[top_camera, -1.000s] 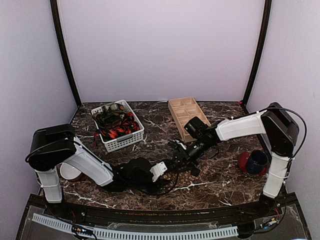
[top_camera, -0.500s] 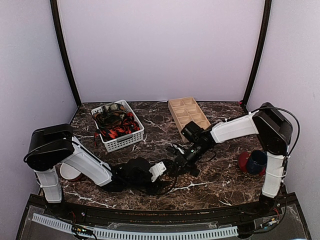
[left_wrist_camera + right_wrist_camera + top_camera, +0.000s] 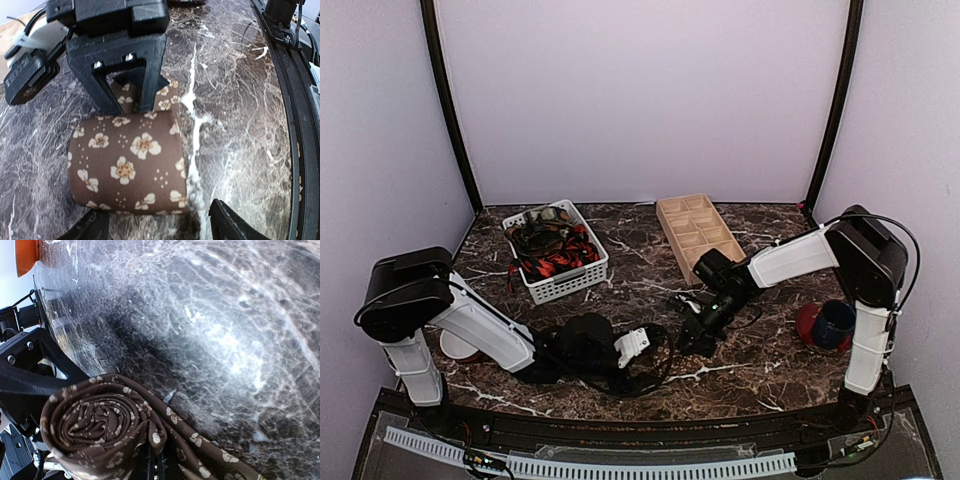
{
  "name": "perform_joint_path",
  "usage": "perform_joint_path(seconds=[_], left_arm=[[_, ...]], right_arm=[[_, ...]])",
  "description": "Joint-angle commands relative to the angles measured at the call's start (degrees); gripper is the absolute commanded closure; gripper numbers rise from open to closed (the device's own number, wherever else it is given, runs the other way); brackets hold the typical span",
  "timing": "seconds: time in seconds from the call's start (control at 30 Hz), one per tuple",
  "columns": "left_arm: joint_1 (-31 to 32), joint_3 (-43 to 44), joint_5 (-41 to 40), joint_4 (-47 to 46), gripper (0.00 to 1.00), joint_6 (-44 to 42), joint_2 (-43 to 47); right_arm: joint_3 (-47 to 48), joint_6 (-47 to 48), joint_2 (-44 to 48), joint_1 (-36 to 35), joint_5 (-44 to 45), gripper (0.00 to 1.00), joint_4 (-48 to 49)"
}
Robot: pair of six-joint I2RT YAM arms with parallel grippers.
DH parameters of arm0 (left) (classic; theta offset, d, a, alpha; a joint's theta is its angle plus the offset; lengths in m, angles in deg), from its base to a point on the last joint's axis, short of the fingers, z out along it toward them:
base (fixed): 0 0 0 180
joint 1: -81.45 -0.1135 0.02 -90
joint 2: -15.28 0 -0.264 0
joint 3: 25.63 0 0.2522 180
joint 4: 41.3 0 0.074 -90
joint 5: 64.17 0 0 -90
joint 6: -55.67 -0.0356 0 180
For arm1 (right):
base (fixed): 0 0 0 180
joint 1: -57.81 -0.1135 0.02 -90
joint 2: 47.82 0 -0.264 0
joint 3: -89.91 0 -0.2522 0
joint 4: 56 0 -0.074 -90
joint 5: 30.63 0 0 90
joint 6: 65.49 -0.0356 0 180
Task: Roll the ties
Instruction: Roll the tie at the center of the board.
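Left wrist view: the rolled brown tie (image 3: 127, 165) is seen lying on the counter (image 3: 240, 125) between the released left claw's (image 3: 155, 227) spread fingers, its roll axis spanning them, while its loose tail is pinched just beyond by the clenched right claw (image 3: 127, 92).

No text, label, brand, number or sign can be read in any of the three views.

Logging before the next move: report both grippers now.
Left gripper: open, straddling the rolled tie.
Right gripper: closed on the same tie, just behind the roll.
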Motion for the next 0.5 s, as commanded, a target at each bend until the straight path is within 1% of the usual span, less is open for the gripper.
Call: perform_joint_path(seconds=[0.0, 0.2, 0.3, 0.37, 0.47], left_arm=[[0.3, 3.2, 1.9, -4.1, 0.28, 1.7, -2.8], [0.3, 6.2, -2.7, -8.0, 0.28, 5.2, -7.7], [0.3, 6.5, -2.7, -8.7, 0.28, 4.7, -8.6], [0.3, 6.3, -3.9, -8.5, 0.29, 3.5, -8.4], [0.1, 2.3, -6.8, -9.6, 0.26, 2.2, -5.5]], right_arm=[[-1.6, -0.1, -1.2, 0.7, 9.3, 1.0, -1.8], [-1.8, 0.0, -1.2, 0.6, 9.7, 1.0, -1.9], [-1.9, 0.6, -1.2, 0.5, 9.7, 1.0, -2.0], [-1.8, 1.3, -1.4, 0.3, 10.1, 1.0, -2.3], [-1.0, 2.9, -1.8, 0.0, 11.4, 1.0, -3.7]])
